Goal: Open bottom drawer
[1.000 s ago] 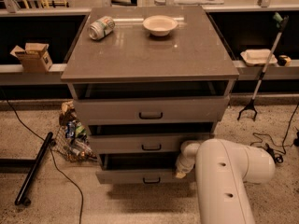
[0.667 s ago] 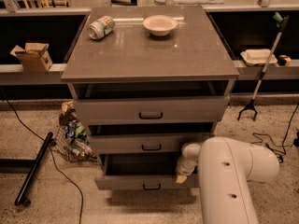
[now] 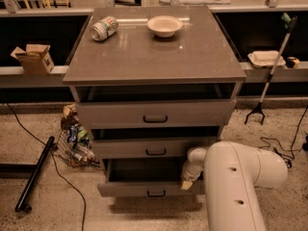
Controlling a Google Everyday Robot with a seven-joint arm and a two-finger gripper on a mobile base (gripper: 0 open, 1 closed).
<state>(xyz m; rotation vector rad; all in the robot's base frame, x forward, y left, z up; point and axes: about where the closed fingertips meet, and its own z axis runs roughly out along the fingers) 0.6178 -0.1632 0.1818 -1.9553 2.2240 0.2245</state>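
Bottom drawer (image 3: 130, 189) sits pulled partway out at the cabinet's (image 3: 154, 57) base, dark interior showing, black handle (image 3: 156, 193) centred on its front; gripper (image 3: 186, 183) is at that front's right end, below the white arm (image 3: 236, 177), can't tell whether it's gripping anything.

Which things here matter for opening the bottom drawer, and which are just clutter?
Job: bottom drawer, pulled partly out; its black handle; gripper at the drawer's right end.
Lying about: can and bowl on cabinet top; cardboard box; reacher tool; floor trash.
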